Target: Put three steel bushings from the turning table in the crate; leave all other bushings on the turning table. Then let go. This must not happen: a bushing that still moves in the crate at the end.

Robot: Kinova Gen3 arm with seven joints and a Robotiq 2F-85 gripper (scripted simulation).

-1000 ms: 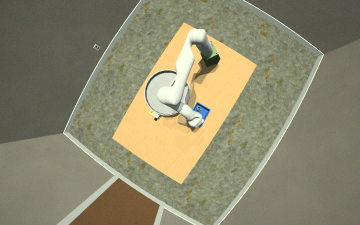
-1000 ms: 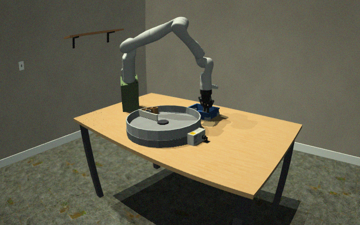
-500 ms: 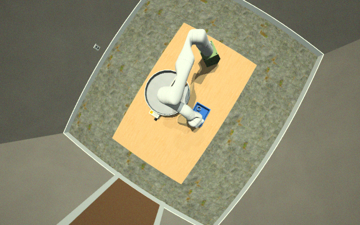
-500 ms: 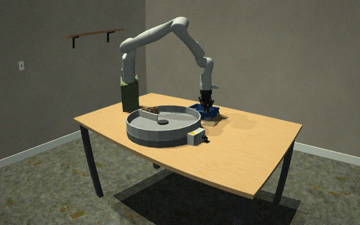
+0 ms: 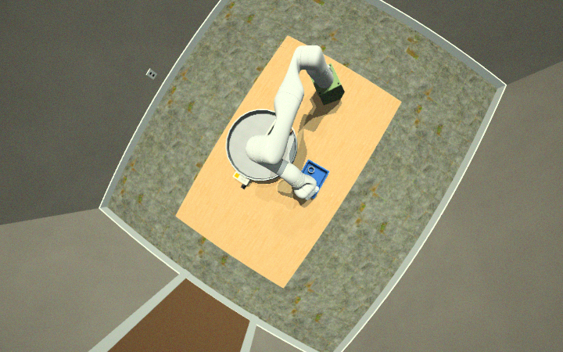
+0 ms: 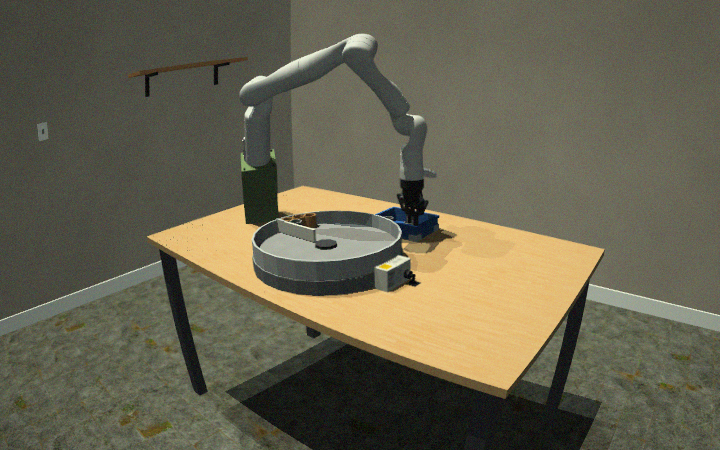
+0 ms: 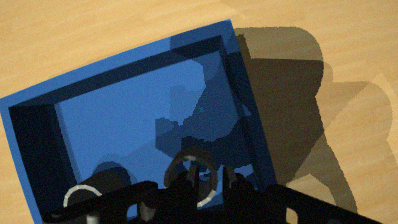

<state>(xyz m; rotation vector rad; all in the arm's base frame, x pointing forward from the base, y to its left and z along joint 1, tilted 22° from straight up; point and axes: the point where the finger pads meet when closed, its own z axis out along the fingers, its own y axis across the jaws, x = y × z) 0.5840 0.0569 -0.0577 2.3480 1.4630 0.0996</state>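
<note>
The blue crate (image 5: pixel 320 174) (image 6: pixel 429 227) (image 7: pixel 115 125) stands right of the turning table (image 5: pixel 242 140) (image 6: pixel 295 246). My gripper (image 6: pixel 412 221) (image 7: pixel 210 178) points down into the crate, its fingers a little apart. In the wrist view one finger appears inside a steel bushing (image 7: pixel 168 171), the other outside; its wall lies between them with a gap on each side. Another steel bushing (image 5: pixel 308 169) (image 7: pixel 70 194) stands at the crate's left end in that view. The gripper hides part of the crate. Brown bushings (image 6: pixel 310 219) and a pale-rimmed one sit behind the turning table's divider.
The divider (image 6: pixel 296 229) stands on the turning table, with a dark disc (image 6: pixel 325 244) near the middle. A control box (image 5: pixel 240 177) (image 6: pixel 392 273) is at its side. The arm's green base (image 5: pixel 335 91) (image 6: pixel 259 193) stands at the table's end. The arm spans over the turning table.
</note>
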